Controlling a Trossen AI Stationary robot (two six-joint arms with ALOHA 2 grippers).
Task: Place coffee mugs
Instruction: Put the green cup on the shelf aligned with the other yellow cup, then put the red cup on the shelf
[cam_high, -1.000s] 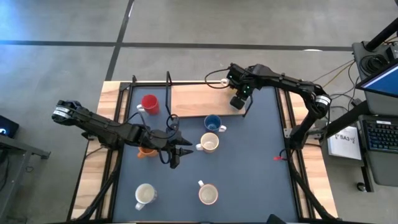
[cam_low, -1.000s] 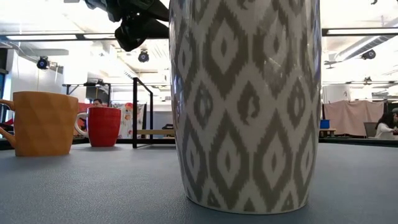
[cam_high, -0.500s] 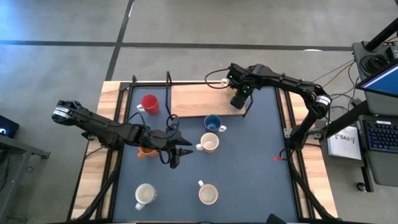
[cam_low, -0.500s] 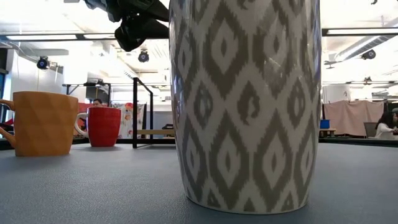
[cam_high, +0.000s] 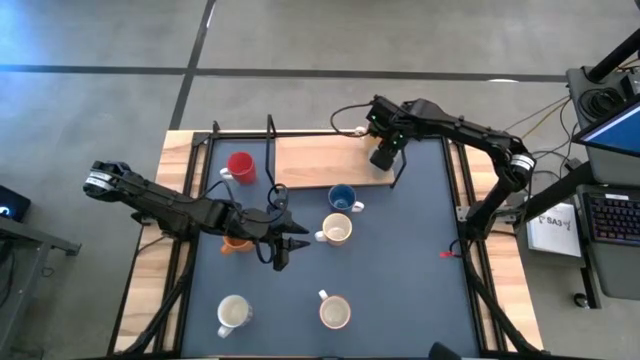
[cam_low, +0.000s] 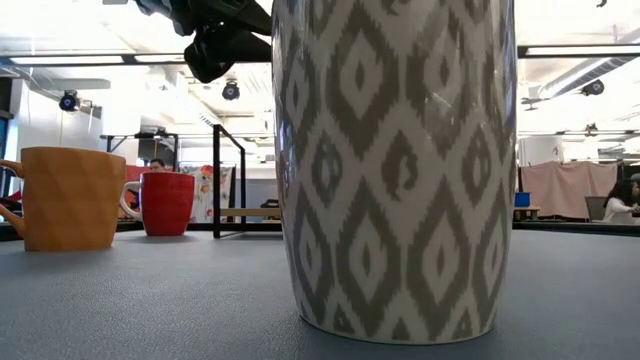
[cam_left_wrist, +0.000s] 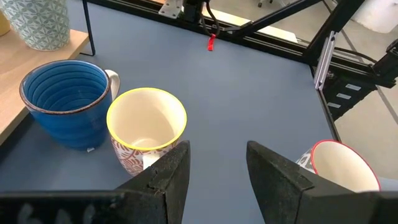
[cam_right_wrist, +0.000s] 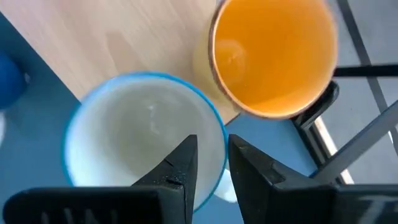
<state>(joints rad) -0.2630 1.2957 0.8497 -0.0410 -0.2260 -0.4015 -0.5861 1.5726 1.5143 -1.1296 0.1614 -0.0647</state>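
Under my right gripper (cam_right_wrist: 212, 163), a white mug with a blue rim (cam_right_wrist: 140, 134) stands at the right end of the wooden board (cam_high: 320, 160). An orange-lined mug (cam_right_wrist: 273, 59) stands beside it. The right gripper is open and points down, with one finger above the white mug's opening and the other above and just beyond its rim. My left gripper (cam_left_wrist: 217, 165) hovers open over the mat's middle (cam_high: 285, 245), near a yellow-rimmed cream mug (cam_left_wrist: 146, 134) and a blue mug (cam_left_wrist: 65, 102). A red mug (cam_high: 240, 167) stands upright on the mat at far left, and an orange mug (cam_high: 235, 243) shows partly under the left arm.
Two pale mugs (cam_high: 233, 314) (cam_high: 334, 312) stand near the mat's front edge; a grey-patterned one fills the low view (cam_low: 395, 170). A red-rimmed mug (cam_left_wrist: 339, 168) stands to one side of the left gripper. A black frame post (cam_high: 270, 150) rises by the board's left end.
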